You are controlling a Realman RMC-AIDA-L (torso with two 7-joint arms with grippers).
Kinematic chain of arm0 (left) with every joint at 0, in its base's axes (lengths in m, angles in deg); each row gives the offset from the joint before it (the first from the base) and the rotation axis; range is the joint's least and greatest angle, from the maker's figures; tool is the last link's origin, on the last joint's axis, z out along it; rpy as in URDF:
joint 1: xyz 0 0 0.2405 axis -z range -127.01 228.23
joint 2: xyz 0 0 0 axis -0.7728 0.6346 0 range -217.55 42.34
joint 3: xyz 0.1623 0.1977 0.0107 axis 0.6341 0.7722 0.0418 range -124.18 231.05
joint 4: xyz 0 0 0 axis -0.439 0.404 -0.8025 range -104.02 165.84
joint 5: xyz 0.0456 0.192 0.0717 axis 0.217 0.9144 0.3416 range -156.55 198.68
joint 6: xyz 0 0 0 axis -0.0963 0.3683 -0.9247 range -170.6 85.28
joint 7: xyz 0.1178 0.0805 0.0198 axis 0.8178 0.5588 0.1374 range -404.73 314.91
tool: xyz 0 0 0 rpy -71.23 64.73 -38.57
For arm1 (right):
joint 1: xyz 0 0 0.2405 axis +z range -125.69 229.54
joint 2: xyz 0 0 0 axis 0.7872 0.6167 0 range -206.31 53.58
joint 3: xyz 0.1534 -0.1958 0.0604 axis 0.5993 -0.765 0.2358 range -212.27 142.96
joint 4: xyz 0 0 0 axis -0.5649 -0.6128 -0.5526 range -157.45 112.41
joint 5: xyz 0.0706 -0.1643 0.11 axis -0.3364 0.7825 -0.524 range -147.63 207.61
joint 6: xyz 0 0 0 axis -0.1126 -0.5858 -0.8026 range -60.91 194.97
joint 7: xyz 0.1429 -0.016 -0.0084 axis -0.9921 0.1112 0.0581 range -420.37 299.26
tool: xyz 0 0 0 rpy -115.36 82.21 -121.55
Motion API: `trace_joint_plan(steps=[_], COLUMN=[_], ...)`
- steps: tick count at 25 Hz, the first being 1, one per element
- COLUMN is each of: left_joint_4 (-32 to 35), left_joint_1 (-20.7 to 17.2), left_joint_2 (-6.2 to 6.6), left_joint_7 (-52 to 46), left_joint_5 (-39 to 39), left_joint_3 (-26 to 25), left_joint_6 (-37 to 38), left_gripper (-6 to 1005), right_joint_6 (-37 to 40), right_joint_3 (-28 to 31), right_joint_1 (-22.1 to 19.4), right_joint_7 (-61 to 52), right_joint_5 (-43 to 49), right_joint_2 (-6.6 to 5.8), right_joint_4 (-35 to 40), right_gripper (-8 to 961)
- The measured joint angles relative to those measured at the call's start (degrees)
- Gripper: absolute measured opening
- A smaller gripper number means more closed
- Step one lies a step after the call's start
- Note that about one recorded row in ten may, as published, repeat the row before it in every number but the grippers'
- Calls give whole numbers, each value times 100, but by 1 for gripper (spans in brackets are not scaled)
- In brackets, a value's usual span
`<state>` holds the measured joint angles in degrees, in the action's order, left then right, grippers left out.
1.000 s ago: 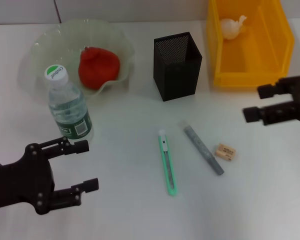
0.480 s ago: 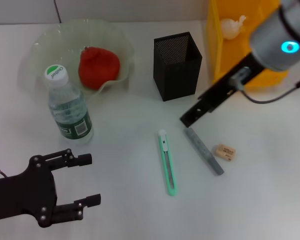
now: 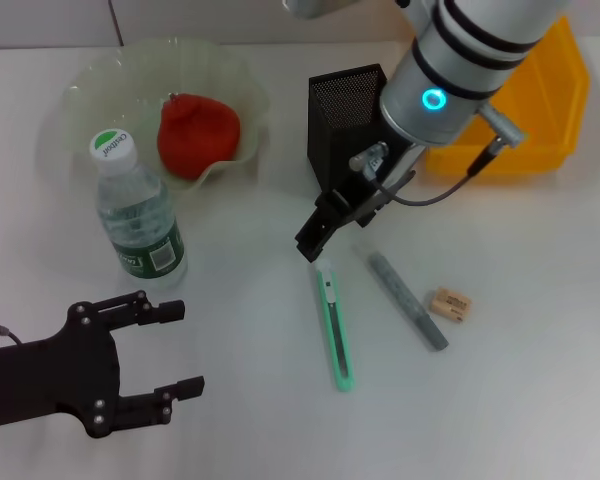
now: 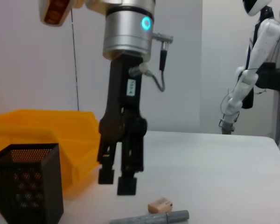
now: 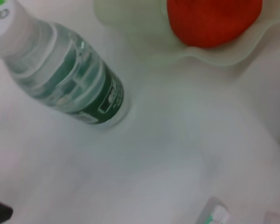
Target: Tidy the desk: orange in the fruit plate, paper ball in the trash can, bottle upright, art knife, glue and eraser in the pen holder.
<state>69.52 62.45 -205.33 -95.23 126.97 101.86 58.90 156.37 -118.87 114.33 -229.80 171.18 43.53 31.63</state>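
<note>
The green art knife [image 3: 335,330] lies on the white desk, and my right gripper [image 3: 318,238] hangs open just over its far end, next to the black mesh pen holder [image 3: 355,130]. The left wrist view shows that right gripper [image 4: 116,179] with its fingers a little apart and nothing held. To the knife's right are the grey glue stick [image 3: 407,298] and the tan eraser [image 3: 450,303]. The orange [image 3: 197,135] rests in the glass fruit plate [image 3: 80,100]. In front of the plate the bottle [image 3: 135,210] stands upright. My right arm hides the paper ball. My left gripper [image 3: 170,350] is open at the near left.
The yellow trash bin [image 3: 565,100] stands at the back right, behind my right arm. Bare desk lies between the bottle and the art knife and along the near right edge.
My right arm has swung from beside the yellow bin leftwards and down to the far end of the art knife. The left gripper has come down slightly.
</note>
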Motion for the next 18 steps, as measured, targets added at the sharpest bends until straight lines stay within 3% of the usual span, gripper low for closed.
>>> trace_joint_plan(steps=[5, 18], left_joint_4=[0, -65], left_joint_1=[80, 194], left_joint_2=[-17, -44], left_joint_7=[41, 131], left_joint_5=[38, 45], left_joint_3=[0, 0], left_joint_6=[94, 76], left_gripper=[749, 748], right_joint_6=[-420, -869], right_joint_3=[-345, -1342], right_joint_1=[303, 326], right_joint_7=[-3, -13], right_joint_5=[-32, -490], right_joint_2=[0, 0], right_joint_4=[-718, -918], right_gripper=[815, 786])
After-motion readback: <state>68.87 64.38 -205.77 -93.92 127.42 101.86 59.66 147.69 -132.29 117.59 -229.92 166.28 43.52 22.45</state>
